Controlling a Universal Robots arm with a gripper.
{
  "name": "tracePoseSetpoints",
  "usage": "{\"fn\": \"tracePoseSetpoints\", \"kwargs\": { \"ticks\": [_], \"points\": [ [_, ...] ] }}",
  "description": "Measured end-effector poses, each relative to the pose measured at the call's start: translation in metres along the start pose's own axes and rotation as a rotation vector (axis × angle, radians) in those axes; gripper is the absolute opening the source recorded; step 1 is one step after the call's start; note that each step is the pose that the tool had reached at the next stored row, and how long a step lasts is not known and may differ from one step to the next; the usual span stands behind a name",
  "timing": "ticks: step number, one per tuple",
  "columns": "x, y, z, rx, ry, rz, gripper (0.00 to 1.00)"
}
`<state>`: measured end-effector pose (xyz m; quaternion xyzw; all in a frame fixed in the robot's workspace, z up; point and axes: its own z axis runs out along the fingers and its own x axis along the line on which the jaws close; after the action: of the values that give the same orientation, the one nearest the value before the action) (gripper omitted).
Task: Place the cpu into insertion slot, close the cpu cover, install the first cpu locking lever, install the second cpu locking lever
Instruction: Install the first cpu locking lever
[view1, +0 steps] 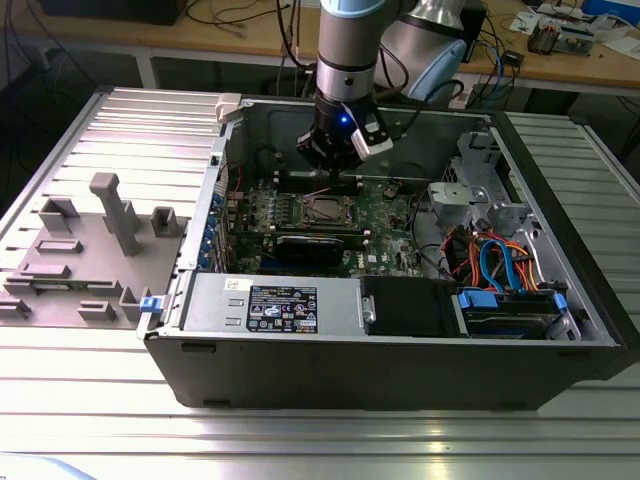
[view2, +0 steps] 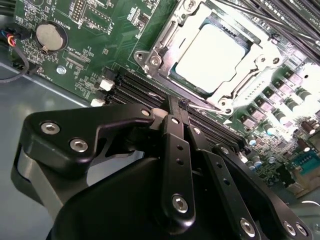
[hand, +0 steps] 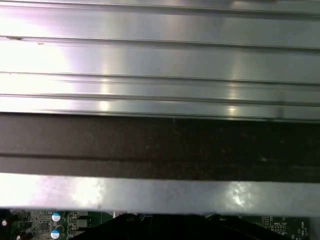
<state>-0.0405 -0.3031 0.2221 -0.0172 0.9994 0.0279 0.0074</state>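
Inside the open computer case, the cpu (view2: 211, 54) lies flat in the insertion slot (view2: 150, 59), its metal top glaring bright. The silvery cpu cover (view2: 254, 70) lies down around it as a frame. My gripper (view2: 179, 106) hangs just beside the socket's edge over the black memory slots (view2: 131, 89), its two black fingers (view2: 175, 145) pressed together and shut. A thin wire locking lever (view2: 201, 105) runs from the fingertips along the socket's side; whether it is pinched I cannot tell. In the exterior view the gripper (view1: 335, 172) hovers just behind the cpu (view1: 322, 208).
The green motherboard (view1: 392, 215) fills the case floor, with a coin battery (view2: 51, 36) off to one side. A power supply (view1: 270, 305) and drive bays with orange and blue cables (view1: 495, 262) crowd the front and right. Grey fixtures (view1: 115, 215) stand on the ribbed table left of the case.
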Motion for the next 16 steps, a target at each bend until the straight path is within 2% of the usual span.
{"fn": "tracePoseSetpoints", "kwargs": {
  "ticks": [6, 9, 16],
  "points": [
    [-0.0023, -0.0005, 0.0077, 0.0001, 0.0001, 0.0, 0.11],
    [-0.0039, -0.0009, 0.0138, 0.0, 0.0, 0.0, 0.11],
    [-0.0052, -0.0014, 0.0205, -0.0002, 0.001, 0.0, 0.11]
  ]
}}
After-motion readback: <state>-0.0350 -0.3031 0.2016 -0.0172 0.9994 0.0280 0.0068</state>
